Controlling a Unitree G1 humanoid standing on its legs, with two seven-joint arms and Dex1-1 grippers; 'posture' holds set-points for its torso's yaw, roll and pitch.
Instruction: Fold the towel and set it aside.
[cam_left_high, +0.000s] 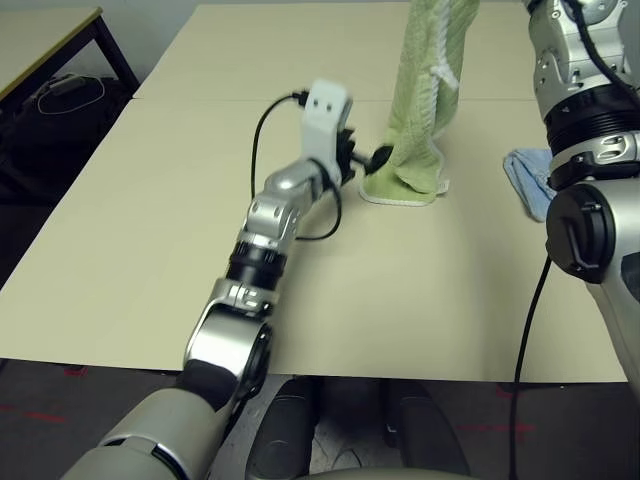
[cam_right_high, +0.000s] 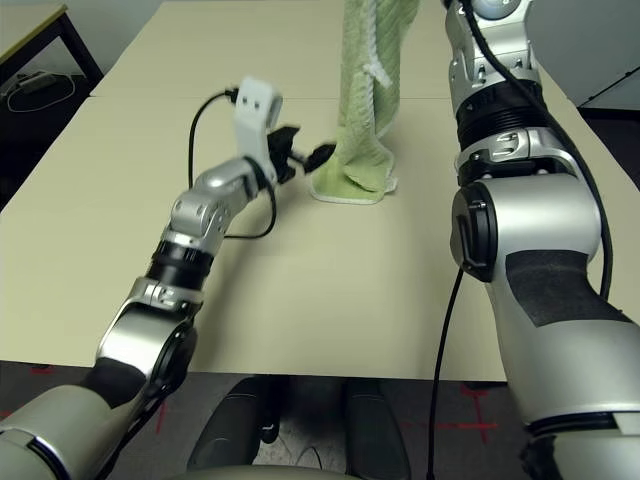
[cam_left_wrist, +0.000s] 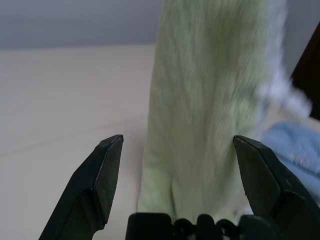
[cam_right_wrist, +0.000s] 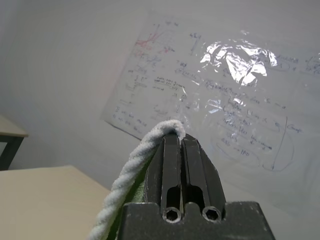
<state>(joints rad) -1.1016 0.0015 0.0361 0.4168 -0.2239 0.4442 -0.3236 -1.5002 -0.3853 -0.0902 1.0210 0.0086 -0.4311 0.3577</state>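
Note:
The light green towel (cam_left_high: 420, 110) hangs upright in a long bunch, and its lower end rests crumpled on the table (cam_left_high: 150, 250). High above, my right gripper (cam_right_wrist: 179, 137) is shut on the towel's white stitched edging (cam_right_wrist: 135, 175). My left gripper (cam_left_high: 375, 160) is low at the towel's left side, well clear of the table. In the left wrist view the left gripper (cam_left_wrist: 177, 140) is open, with the hanging towel (cam_left_wrist: 210, 125) between its two fingers. I cannot tell whether either finger touches the cloth.
A small light blue cloth (cam_left_high: 528, 180) lies on the table to the right of the towel, beside my right arm. A black cable (cam_left_high: 258, 130) loops from my left wrist. A darker side table (cam_left_high: 50, 30) stands at the far left.

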